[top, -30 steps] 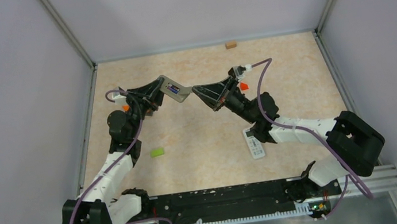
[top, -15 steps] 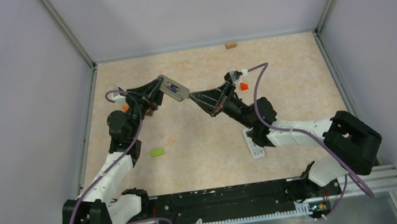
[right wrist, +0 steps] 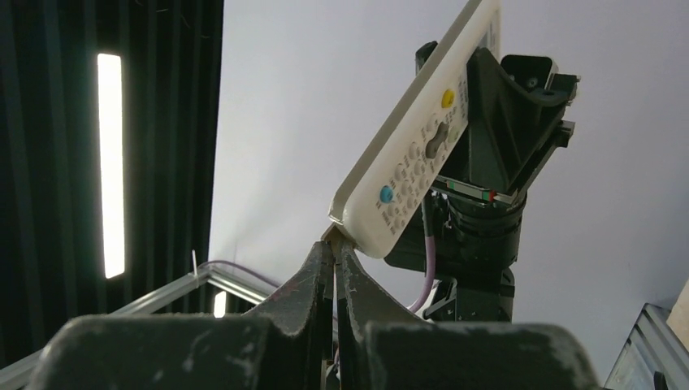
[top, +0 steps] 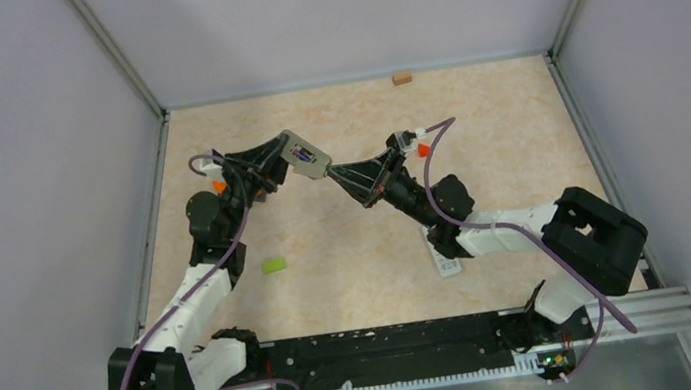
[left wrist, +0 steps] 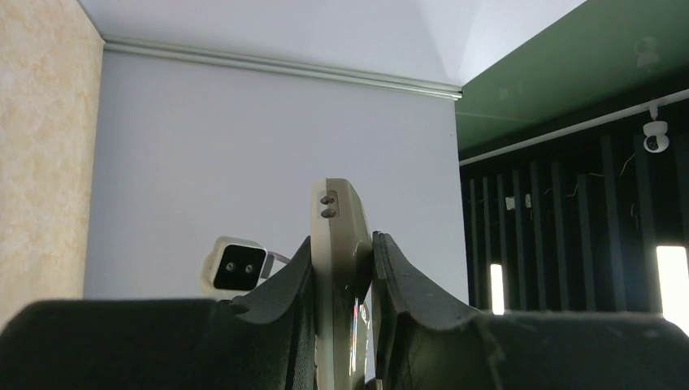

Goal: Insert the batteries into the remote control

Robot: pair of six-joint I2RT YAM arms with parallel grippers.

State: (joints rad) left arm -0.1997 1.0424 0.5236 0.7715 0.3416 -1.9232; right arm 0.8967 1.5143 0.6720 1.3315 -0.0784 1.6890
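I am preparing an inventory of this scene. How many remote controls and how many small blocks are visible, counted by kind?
Remote controls: 2, the held remote and the lying remote.
Small blocks: 4, the green block, tan block, red block and orange block.
Total: 6.

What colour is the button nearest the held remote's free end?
Blue button on the remote; the right wrist view shows it best.
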